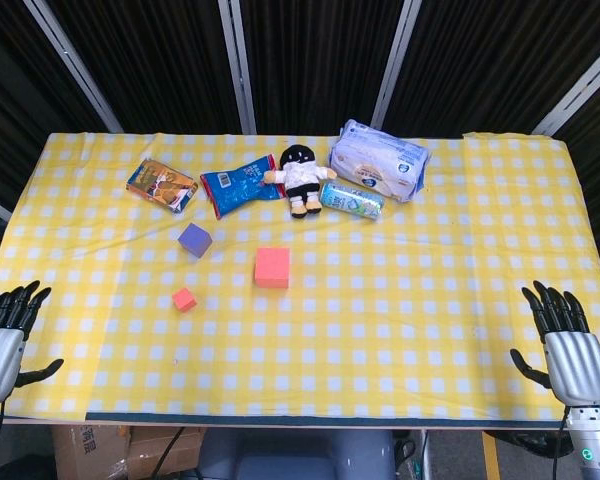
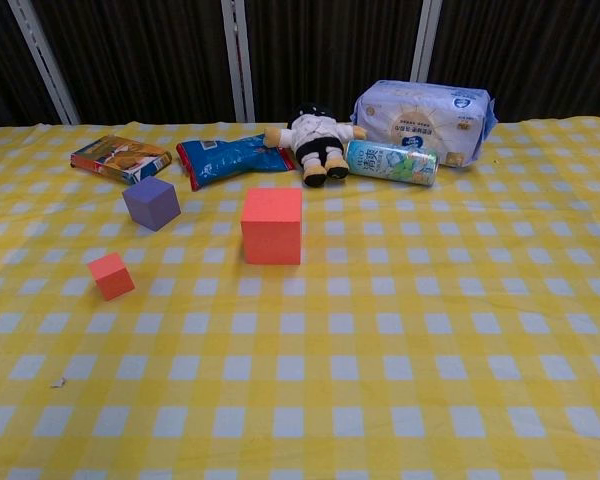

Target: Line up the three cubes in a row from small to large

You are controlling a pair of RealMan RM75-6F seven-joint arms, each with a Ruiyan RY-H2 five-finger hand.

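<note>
Worktop [image 1: 430,300] has a yellow checked cloth on it. Three cubes sit left of center, not touching each other: the small red cube [image 1: 184,299] nearest the front, the purple cube [image 1: 194,240] just behind it, and the big red cube [image 1: 272,267] off to the right of both. Along the back there's a snack box [image 1: 161,185], blue chip bag [image 1: 239,187], doll [image 1: 300,178], can [image 1: 351,200] and tissue pack [image 1: 379,160]. Left hand [image 1: 5,345] and right hand [image 1: 570,350] hover near the front corners, fingers spread, holding nothing.
</note>
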